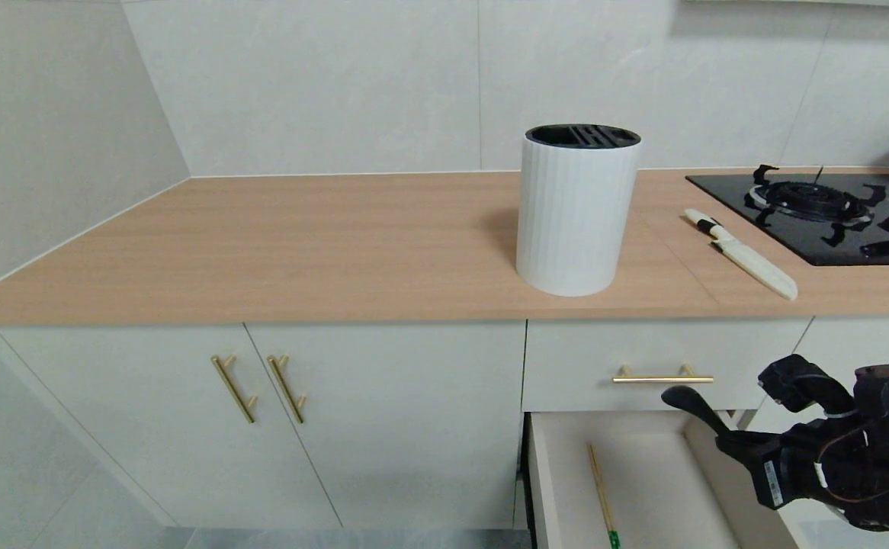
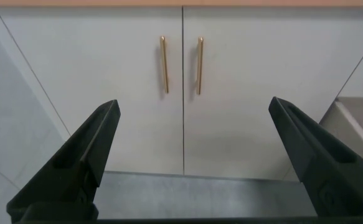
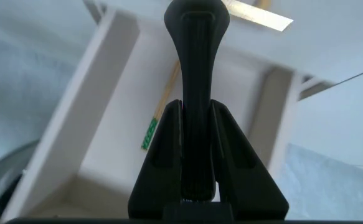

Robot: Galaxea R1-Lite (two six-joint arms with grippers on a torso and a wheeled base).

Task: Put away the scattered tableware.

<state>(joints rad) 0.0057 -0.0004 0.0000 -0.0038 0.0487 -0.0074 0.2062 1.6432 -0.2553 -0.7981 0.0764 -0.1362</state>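
**Looks like two pieces left to stow**

Low and left of the white knife holder [image 1: 578, 210], the left gripper [image 2: 193, 104] faces the cupboard doors [image 2: 181, 124], fingers [image 2: 88, 155] wide apart, nothing in them. Straight under the holder, an open drawer [image 1: 643, 465] has the chopsticks [image 1: 603, 496] lying inside. Just right of the holder, on the counter [image 1: 338, 244], lies the knife [image 1: 742, 253]. I'd guess it's light and stiff, with a pale blade that's possibly brittle, so grab the handle end, the one farther back. Low right of the holder, the right gripper [image 1: 685, 400] hangs over the drawer, fingers [image 3: 197, 93] closed on a black spoon. Head view gives the knife and holder; the right wrist view gives the chopsticks' green end and that held spoon.
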